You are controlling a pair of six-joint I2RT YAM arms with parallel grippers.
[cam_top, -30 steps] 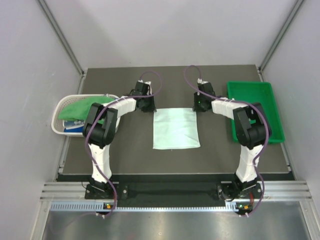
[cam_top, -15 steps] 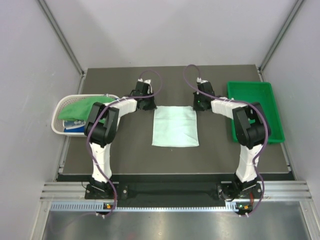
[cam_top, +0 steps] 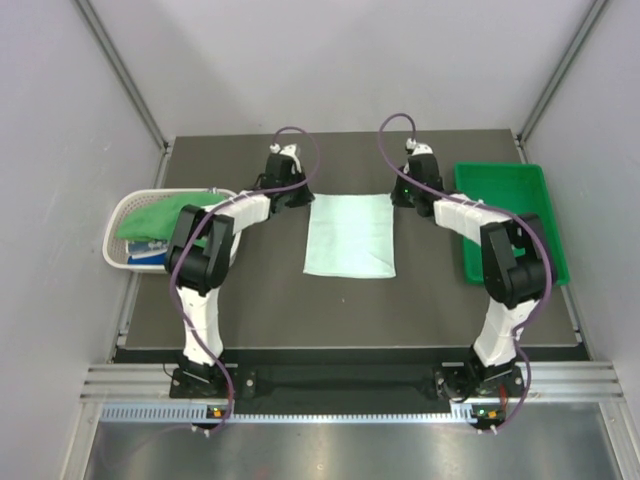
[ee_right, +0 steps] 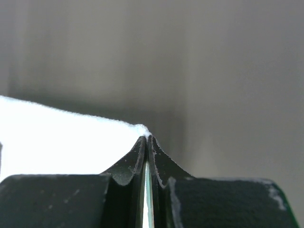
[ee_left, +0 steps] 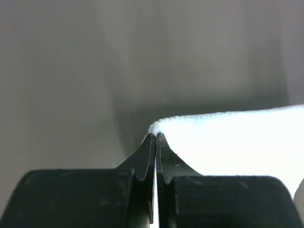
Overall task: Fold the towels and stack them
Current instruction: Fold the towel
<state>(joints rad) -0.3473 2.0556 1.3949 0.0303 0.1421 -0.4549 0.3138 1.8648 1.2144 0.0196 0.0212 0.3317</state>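
Observation:
A pale mint towel [cam_top: 350,236] lies spread flat at the middle of the dark table. My left gripper [cam_top: 304,197] is shut on its far left corner, and in the left wrist view the cloth [ee_left: 237,140] bunches at the gripper's [ee_left: 155,136] closed tips. My right gripper [cam_top: 396,197] is shut on the far right corner, and the towel [ee_right: 57,140] runs off to the left of its [ee_right: 146,138] pinched tips. A bright green towel [cam_top: 168,213] and a blue one [cam_top: 141,252] lie in the basket at the left.
The white mesh basket [cam_top: 114,228] stands at the table's left edge. A rigid green tray [cam_top: 505,181] sits at the right edge, close to the right arm. Grey walls enclose the table at the back and on both sides.
Both grippers have closed on the towel's far corners. Both arms have drawn back toward the far side, and the towel has slid that way with them.

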